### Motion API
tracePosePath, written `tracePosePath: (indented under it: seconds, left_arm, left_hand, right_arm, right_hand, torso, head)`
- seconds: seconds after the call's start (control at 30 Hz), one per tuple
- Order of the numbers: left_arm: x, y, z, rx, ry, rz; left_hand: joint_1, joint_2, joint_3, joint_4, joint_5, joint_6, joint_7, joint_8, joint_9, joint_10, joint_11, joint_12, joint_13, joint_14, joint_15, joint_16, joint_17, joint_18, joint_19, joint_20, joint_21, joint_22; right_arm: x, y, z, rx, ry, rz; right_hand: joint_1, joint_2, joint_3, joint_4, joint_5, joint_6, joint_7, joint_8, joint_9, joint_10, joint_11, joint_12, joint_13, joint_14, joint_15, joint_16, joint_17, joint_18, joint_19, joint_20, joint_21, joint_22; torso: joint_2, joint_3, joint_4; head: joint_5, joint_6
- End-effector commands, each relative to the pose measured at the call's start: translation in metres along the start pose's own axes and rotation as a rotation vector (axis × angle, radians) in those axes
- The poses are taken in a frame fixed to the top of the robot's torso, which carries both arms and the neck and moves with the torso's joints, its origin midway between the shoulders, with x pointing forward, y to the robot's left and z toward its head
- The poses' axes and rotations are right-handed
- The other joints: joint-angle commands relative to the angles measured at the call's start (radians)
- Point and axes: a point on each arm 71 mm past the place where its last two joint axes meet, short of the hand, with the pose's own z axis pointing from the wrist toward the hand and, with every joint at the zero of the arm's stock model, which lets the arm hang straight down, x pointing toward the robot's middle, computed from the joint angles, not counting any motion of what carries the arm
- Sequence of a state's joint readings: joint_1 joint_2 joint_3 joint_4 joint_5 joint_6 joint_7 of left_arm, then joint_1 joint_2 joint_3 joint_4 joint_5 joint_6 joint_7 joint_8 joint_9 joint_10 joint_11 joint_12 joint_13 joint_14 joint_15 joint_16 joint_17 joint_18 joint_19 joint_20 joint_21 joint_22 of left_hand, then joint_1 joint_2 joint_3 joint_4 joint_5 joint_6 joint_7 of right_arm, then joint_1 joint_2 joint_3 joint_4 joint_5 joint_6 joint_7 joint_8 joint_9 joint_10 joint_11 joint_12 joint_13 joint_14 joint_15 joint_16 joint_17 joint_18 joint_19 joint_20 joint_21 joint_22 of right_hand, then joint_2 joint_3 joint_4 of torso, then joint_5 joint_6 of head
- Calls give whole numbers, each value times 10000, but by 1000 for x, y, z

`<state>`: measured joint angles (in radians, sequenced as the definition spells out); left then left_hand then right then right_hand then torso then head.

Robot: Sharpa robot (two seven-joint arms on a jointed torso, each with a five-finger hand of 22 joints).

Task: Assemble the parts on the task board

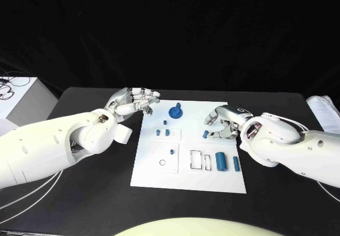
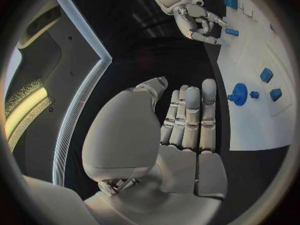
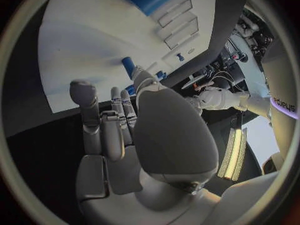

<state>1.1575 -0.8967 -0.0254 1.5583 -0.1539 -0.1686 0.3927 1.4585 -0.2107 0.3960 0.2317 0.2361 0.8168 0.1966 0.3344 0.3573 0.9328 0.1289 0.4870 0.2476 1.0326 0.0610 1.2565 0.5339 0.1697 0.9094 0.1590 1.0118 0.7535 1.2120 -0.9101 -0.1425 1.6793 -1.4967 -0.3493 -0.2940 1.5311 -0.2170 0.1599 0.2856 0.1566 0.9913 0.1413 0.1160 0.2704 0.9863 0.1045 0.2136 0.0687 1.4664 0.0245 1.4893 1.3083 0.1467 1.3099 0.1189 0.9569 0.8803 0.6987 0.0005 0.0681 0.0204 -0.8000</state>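
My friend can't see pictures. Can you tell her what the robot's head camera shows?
A white task board lies on a black table with small blue parts on it. The robot's left hand hovers at the board's far left corner, holding nothing, and its right hand hangs over the board's right side.

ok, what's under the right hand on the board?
Under the right hand lies the task board; one small blue part shows beside its fingers. Anything beneath the palm is covered.
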Motion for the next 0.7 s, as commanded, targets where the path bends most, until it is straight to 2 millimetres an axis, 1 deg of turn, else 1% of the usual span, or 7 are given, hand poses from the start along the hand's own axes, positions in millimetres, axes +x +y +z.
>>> tracePosePath:
  seconds: [0.03, 0.13, 0.3, 0.53, 0.57, 0.63, 0.7]
  left_arm:
    - [2, -1, 0, 120, 141, 41]
    - [1, -1, 0, 132, 112, 63]
    - [0, -2, 0, 208, 11, 109]
    - [-1, -2, 0, 265, -65, 137]
    - [-1, -2, 0, 265, -66, 137]
    - [-1, -2, 0, 258, -69, 138]
    - [-1, -2, 0, 251, -74, 139]
  left_hand:
    - [119, 21, 40, -66, 42, -52, 18, -19, -12, -36, 11, -27, -9, -19, 10, -6, 33, 123, 49, 16, 29, 28]
    - [132, 26, 46, -71, 42, -47, 16, -14, -11, -30, 9, -22, -8, -19, 9, -6, 32, 125, 45, 16, 27, 23]
    - [162, 47, 62, -81, 43, -28, 13, 3, -6, -3, 4, -2, -4, 17, 5, 15, 88, 117, 85, 14, 61, 68]
    - [192, 65, 78, -92, 44, -6, 4, 22, 0, 25, -6, 18, 0, 58, -2, 38, 146, 108, 131, 11, 101, 120]
    - [192, 65, 78, -92, 44, -6, 4, 22, 0, 25, -6, 18, 0, 58, -2, 38, 146, 108, 131, 11, 101, 120]
    - [194, 79, 84, -87, 43, 10, 2, 33, 3, 42, -9, 30, 2, 100, -6, 62, 209, 98, 175, 8, 139, 170]
    - [194, 79, 84, -87, 43, 10, 2, 33, 3, 42, -9, 30, 2, 100, -6, 62, 209, 98, 175, 8, 139, 170]
  right_arm:
    - [7, 1, 0, -86, 582, -445]
    - [9, 3, 1, -125, 676, -517]
    - [13, 6, 2, -286, 726, -542]
    - [18, 13, 3, -551, 736, -471]
    - [18, 13, 3, -578, 731, -463]
    - [19, 15, 3, -634, 713, -451]
    - [19, 16, 3, -659, 696, -461]
  right_hand:
    - [-14, 108, 126, -3, -97, 161, 38, 70, 26, 216, -62, 83, 3, 575, -78, -69, 549, -143, 154, -28, 190, 213]
    - [-21, 133, 202, -7, -112, 258, 53, 105, 30, 362, -94, 112, -5, 564, -107, -97, 480, -172, 225, -58, 329, 377]
    - [-32, 172, 469, -7, -103, 486, 37, 171, 29, 804, -148, 107, -20, 569, -161, -107, 437, -229, 353, -109, 595, 701]
    - [-97, 178, 1180, 0, -84, 864, -73, 289, 45, 1524, -264, -145, -40, 603, -261, -50, 518, -271, 427, -197, 812, 1005]
    - [-79, 233, 1399, -9, -129, 937, -96, 319, 55, 1682, -289, -202, -37, 611, -291, -34, 544, -278, 440, -217, 853, 1064]
    - [-69, 247, 1889, -35, -461, 1042, -123, 361, 76, 1936, -336, -374, -38, 623, -326, -7, 585, -292, 459, -257, 922, 1170]
    - [-124, 186, 2115, -44, -484, 1064, -126, 369, 84, 2034, -339, -478, -37, 625, -332, 0, 589, -297, 461, -267, 940, 1207]
  torso:
    - [-10, -8, 13]
    - [-12, -15, 13]
    - [-13, -7, -9]
    - [-17, -8, -5]
    - [-17, -9, -3]
    - [-16, -7, 6]
    - [-12, -3, 6]
  head:
    - [4, -28]
    - [6, -33]
    - [19, -51]
    - [1, -57]
    - [-3, -58]
    - [-7, -67]
    - [-10, -67]
